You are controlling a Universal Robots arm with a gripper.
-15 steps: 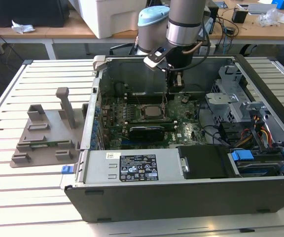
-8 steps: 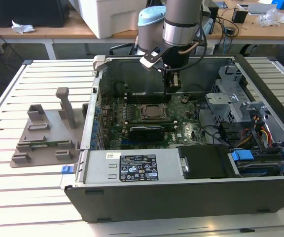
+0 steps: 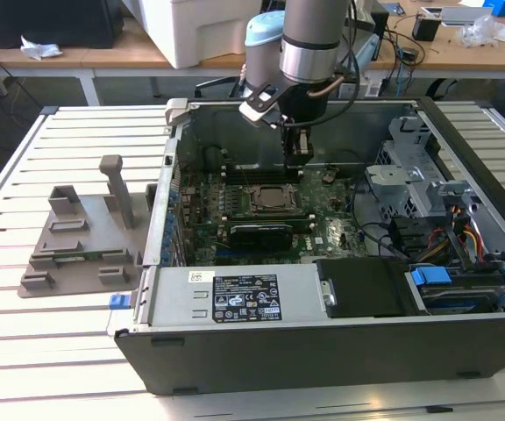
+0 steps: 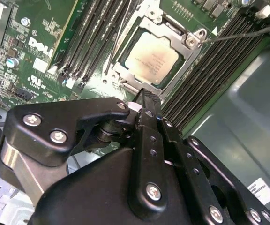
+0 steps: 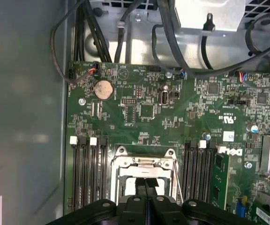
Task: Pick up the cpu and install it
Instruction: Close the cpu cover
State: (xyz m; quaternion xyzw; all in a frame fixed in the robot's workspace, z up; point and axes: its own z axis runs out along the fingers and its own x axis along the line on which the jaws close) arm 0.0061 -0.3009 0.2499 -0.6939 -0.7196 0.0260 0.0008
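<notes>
The cpu (image 4: 151,58) lay flat in the socket (image 4: 191,40), just below the gripper (image 4: 146,96), clenched on nothing.

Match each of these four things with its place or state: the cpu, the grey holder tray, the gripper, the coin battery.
Things:
1. cpu
2. grey holder tray
3. gripper
4. coin battery

Places or states:
A. on the slatted table, outside the computer case
B. shut, just above the socket
C. round and silvery, on the green motherboard
D. lying in the socket

Pairs: 1-D, 2-A, 3-B, 4-C.
</notes>
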